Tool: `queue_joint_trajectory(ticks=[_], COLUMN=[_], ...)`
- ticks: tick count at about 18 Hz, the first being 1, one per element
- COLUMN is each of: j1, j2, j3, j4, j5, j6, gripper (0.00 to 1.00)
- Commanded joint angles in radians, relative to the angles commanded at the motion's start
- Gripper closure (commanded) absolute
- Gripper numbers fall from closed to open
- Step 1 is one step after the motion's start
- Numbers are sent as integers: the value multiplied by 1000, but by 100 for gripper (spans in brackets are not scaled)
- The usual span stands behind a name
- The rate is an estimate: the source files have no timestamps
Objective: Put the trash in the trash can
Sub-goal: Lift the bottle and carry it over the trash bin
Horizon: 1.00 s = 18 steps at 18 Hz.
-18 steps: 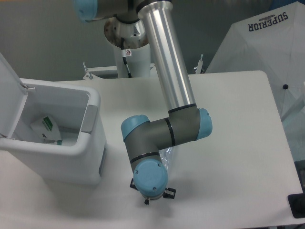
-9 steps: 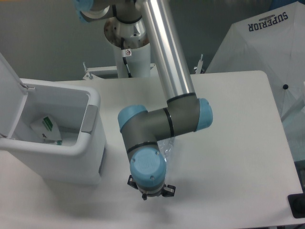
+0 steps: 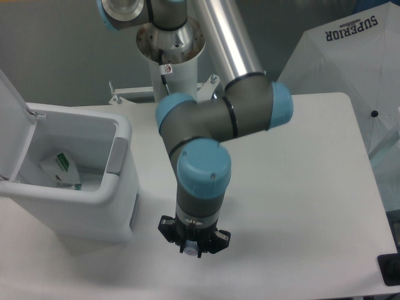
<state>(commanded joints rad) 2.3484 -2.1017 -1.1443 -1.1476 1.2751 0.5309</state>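
Note:
The trash can [image 3: 94, 209] stands at the table's left with its lid [image 3: 11, 128] hinged open. Inside it lies a flat clear packet with a green-white label [image 3: 62, 167]. My gripper [image 3: 192, 245] points straight down over the table's front middle, just right of the can's front corner. Its black mount and fingers show under the blue wrist joint. The fingers hold a white round end between them. The crushed bottle is mostly covered by the arm, with only that end showing.
A white umbrella-like cover marked SUPERIOR [image 3: 350, 56] stands beyond the table's right back corner. A black object [image 3: 389, 269] pokes in at the bottom right edge. The robot's pedestal [image 3: 170, 72] rises at the back middle.
The wrist has risen toward the camera and the forearm has swung back. The clear plastic that showed beside the wrist is no longer visible there.

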Motion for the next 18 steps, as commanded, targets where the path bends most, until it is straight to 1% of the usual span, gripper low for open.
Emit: queue_joint_trajectory(ticks=[2,5,8,11,13,15,17,18], j1=[31,75,114,135,160,170,173,190], j2=[37,72,106,130,135,158,163,166], j3=[0,0,3,6,6,6,5,11], j4=[57,95,100,120,124,129,141,147], j5=[-112,-285,-440,-520,-600,-664,-717,-761], j6=[-43,-77,-78,-88,-98,-98,-98,-98], gripper=[76,77,79,79,79,79,79,79])
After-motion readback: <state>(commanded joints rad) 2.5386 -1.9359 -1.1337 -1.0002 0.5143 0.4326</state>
